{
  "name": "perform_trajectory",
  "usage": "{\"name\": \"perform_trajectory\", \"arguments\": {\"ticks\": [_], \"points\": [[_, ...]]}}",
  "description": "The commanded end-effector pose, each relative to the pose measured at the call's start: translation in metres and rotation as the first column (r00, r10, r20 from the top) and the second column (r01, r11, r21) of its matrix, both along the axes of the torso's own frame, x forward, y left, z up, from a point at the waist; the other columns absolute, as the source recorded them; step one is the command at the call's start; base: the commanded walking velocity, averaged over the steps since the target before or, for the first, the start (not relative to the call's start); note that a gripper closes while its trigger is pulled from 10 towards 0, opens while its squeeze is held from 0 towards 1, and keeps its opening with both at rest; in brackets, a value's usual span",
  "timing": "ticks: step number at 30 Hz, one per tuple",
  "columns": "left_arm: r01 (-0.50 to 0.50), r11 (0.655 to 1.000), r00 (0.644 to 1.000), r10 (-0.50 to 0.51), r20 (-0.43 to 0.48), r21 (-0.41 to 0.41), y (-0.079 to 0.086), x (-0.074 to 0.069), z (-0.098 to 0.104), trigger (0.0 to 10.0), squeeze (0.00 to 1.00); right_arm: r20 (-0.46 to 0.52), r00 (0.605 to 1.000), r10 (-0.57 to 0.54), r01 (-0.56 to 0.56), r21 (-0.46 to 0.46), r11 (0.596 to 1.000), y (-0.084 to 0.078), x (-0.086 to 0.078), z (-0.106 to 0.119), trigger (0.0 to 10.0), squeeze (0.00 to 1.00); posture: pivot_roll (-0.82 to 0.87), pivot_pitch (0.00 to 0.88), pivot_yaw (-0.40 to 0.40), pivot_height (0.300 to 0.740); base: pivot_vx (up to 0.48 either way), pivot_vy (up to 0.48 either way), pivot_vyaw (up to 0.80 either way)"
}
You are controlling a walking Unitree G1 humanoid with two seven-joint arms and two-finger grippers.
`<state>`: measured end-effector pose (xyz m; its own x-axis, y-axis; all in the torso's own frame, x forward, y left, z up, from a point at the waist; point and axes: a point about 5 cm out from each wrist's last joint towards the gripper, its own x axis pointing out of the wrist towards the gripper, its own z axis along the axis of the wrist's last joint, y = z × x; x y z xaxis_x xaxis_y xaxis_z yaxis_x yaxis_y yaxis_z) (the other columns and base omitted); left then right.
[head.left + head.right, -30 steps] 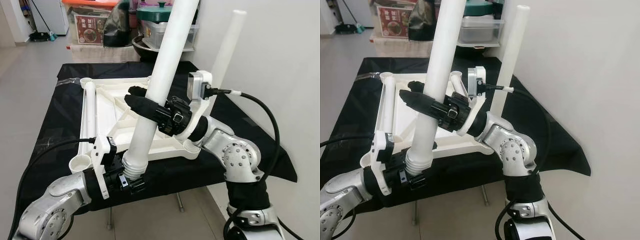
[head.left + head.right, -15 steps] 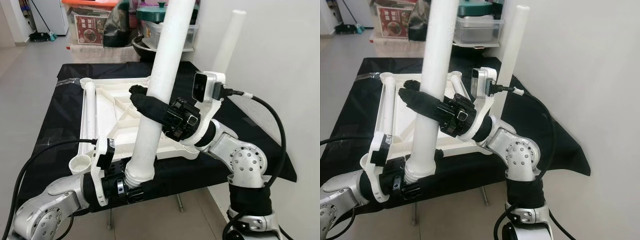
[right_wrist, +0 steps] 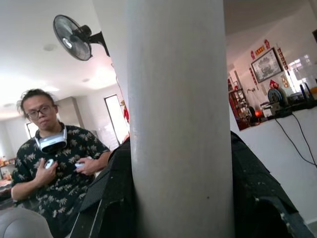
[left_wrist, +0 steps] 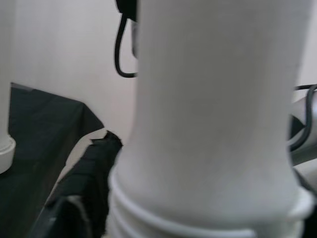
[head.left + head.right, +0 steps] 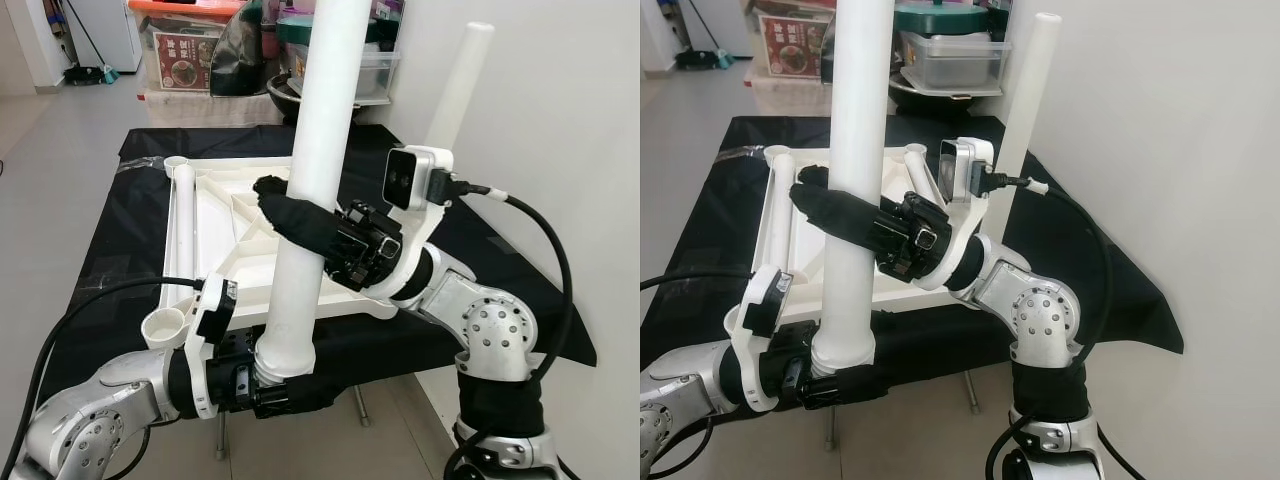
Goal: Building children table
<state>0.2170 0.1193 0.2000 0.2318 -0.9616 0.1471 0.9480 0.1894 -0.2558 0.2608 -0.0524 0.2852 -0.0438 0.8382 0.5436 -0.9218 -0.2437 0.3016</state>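
While held near upright, white table leg [image 5: 318, 150]: rigid, light, smooth plastic. My right gripper [image 5: 285, 205] pinches mid-shaft; my left gripper [image 5: 275, 385] clamps its ribbed base.

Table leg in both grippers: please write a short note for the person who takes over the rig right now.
Left gripper: shut on the ribbed lower end of the white table leg.
Right gripper: shut on the same leg at mid-height; the leg stands nearly upright, in the air at the near edge.
Tabletop frame lies upside down on the black cloth; one leg already stands at its near right corner, another leg lies along its left side.
Left to do: seat the held leg in an open corner socket, then the remaining legs.
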Motion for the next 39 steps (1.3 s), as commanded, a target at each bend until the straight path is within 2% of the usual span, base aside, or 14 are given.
{"name": "perform_trajectory", "arguments": {"ticks": [1, 12, 13, 14, 15, 23, 25, 27, 28, 30, 33, 34, 36, 39], "points": [[0.049, 0.998, 0.999, -0.049, 0.022, -0.036, -0.02, 0.0, 0.007, 0.0, 0.0, 0.004, 0.961, 0.277, -0.277, 0.015, 0.961, 0.042, -0.029, 0.002, 10.0, 0.0, 0.11, 0.0, -0.092, 0.74, 0.0, 0.0, 0.0], [0.01, 0.999, 1.0, -0.009, 0.022, -0.049, -0.015, 0.003, 0.007, 0.0, 0.0, -0.017, 0.976, 0.217, -0.217, 0.001, 0.976, 0.04, -0.022, -0.002, 10.0, 0.0, 0.11, 0.0, -0.091, 0.74, 0.0, 0.0, 0.0], [0.001, 0.999, 1.0, 0.0, 0.022, -0.044, -0.014, 0.004, 0.007, 0.0, 0.0, -0.018, 0.978, 0.207, -0.207, -0.005, 0.978, 0.04, -0.021, -0.002, 10.0, 0.68, 0.11, 0.0, -0.091, 0.74, 0.0, 0.0, 0.0], [0.001, 0.999, 1.0, 0.0, 0.022, -0.044, -0.014, 0.004, 0.007, 0.0, 0.0, -0.018, 0.978, 0.207, -0.207, -0.005, 0.978, 0.04, -0.021, -0.002, 10.0, 0.68, 0.11, 0.0, -0.091, 0.74, 0.0, 0.0, 0.0], [-0.004, 0.999, 1.0, 0.005, 0.024, -0.038, -0.012, 0.005, 0.007, 0.0, 0.0, -0.02, 0.98, 0.198, -0.198, -0.012, 0.98, 0.039, -0.02, -0.003, 10.0, 1.0, 0.11, 0.0, -0.091, 0.74, 0.0, 0.0, 0.0], [-0.056, 0.998, 0.997, 0.054, 0.051, 0.031, -0.001, 0.009, 0.005, 0.0, 0.0, -0.006, 0.994, 0.111, -0.111, -0.091, 0.99, 0.03, -0.011, -0.008, 10.0, 1.0, 0.1, 0.0, -0.089, 0.74, 0.0, 0.0, 0.0], [-0.089, 0.993, 0.994, 0.084, 0.069, 0.08, 0.005, 0.011, 0.003, 0.0, 0.0, 0.014, 0.999, 0.041, -0.038, -0.15, 0.988, 0.024, -0.005, -0.011, 10.0, 1.0, 0.1, 0.0, -0.088, 0.74, 0.0, 0.0, 0.0], [-0.119, 0.984, 0.99, 0.108, 0.086, 0.131, 0.01, 0.011, -0.002, 0.0, 0.0, 0.058, 0.994, -0.096, 0.107, -0.257, 0.96, 0.016, 0.008, -0.019, 10.0, 1.0, 0.09, 0.0, -0.084, 0.74, 0.0, 0.0, 0.0], [-0.119, 0.984, 0.99, 0.108, 0.086, 0.131, 0.01, 0.011, -0.002, 0.0, 0.0, 0.058, 0.994, -0.096, 0.107, -0.257, 0.96, 0.016, 0.008, -0.019, 10.0, 1.0, 0.09, 0.0, -0.084, 0.74, 0.0, 0.0, 0.0], [-0.146, 0.974, 0.987, 0.131, 0.098, 0.172, 0.015, 0.011, -0.006, 0.0, 0.0, 0.124, 0.966, -0.225, 0.255, -0.357, 0.899, 0.003, 0.023, -0.028, 10.0, 1.0, 0.09, 0.0, -0.083, 0.74, 0.0, 0.0, 0.0], [-0.193, 0.953, 0.978, 0.169, 0.119, 0.232, 0.021, 0.012, -0.015, 0.0, 0.0, 0.168, 0.917, -0.362, 0.399, -0.404, 0.823, -0.015, 0.04, -0.028, 10.0, 1.0, 0.08, 0.0, -0.077, 0.74, 0.0, 0.0, 0.0], [-0.193, 0.953, 0.978, 0.169, 0.119, 0.232, 0.021, 0.012, -0.015, 0.0, 0.0, 0.168, 0.917, -0.362, 0.399, -0.404, 0.823, -0.015, 0.04, -0.028, 10.0, 1.0, 0.08, 0.0, -0.077, 0.74, 0.0, 0.0, 0.0], [-0.223, 0.937, 0.972, 0.193, 0.134, 0.269, 0.025, 0.014, -0.021, 0.0, 0.0, 0.186, 0.876, -0.445, 0.481, -0.401, 0.78, -0.025, 0.049, -0.022, 10.0, 1.0, 0.08, 0.0, -0.073, 0.74, 0.0, 0.0, 0.0], [-0.247, 0.924, 0.966, 0.211, 0.148, 0.291, 0.026, 0.017, -0.024, 0.0, 0.0, 0.179, 0.847, -0.501, 0.528, -0.391, 0.754, -0.029, 0.054, -0.019, 10.0, 1.0, 0.07, 0.0, -0.072, 0.74, 0.0, 0.0, 0.0]]}}
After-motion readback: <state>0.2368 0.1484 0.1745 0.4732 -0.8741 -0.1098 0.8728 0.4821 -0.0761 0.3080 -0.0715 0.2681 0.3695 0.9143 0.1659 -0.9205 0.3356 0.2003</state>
